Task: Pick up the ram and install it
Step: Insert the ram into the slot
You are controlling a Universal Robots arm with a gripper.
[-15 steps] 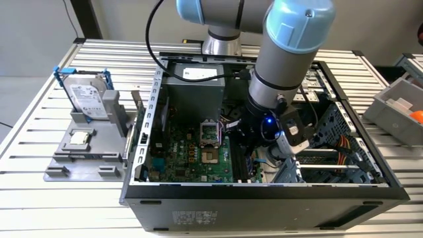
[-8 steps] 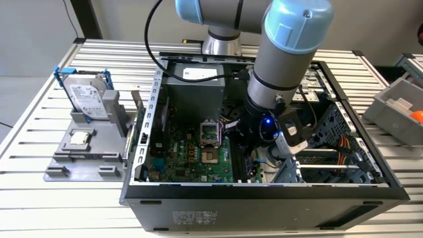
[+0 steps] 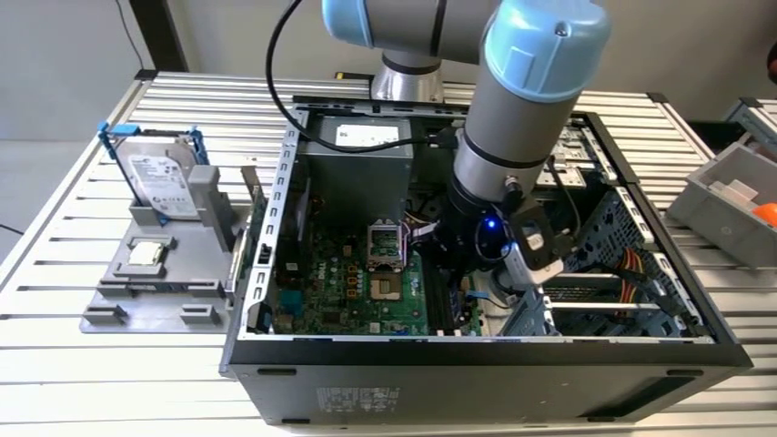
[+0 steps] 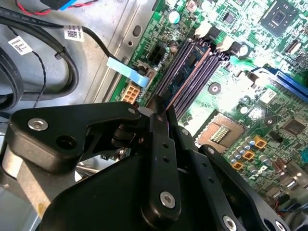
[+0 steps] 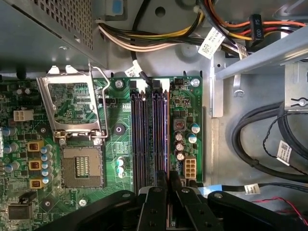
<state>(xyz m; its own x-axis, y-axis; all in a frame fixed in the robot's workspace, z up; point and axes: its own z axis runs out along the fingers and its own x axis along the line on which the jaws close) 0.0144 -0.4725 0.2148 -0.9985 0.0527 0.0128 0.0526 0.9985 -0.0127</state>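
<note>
Ram (image 4: 185, 72) is seen edge-on in the second wrist view as a thin blue-green strip. It is laid along the row of dark memory slots (image 4: 202, 67), parallel to them. Its middle part is taken in between the fingers of the claw (image 4: 163, 113), and its far end is pointed away towards the white slot latches (image 4: 222, 44).

The fingers are drawn close together with only a narrow gap between them, and they are judged to be clamped on that middle part. Whether the stick is already seated in a slot or held just above one cannot be told.

In the first wrist view the claw (image 5: 168, 180) is placed directly over the middle of the slots (image 5: 149, 134). Its closing direction is set across their length, so the long axis of the stick and that of the slots are matched. The open processor socket (image 5: 82, 166) is found beside the slots on the green motherboard (image 5: 192, 110), well apart from the fingers.

In the exterior view the arm (image 3: 522, 118) is lowered into the open computer case (image 3: 486, 364), which is set on the slatted counter (image 3: 73, 364). The hard drive (image 3: 158, 173) is stood in its grey holder outside the case, on the exterior view's left.
</note>
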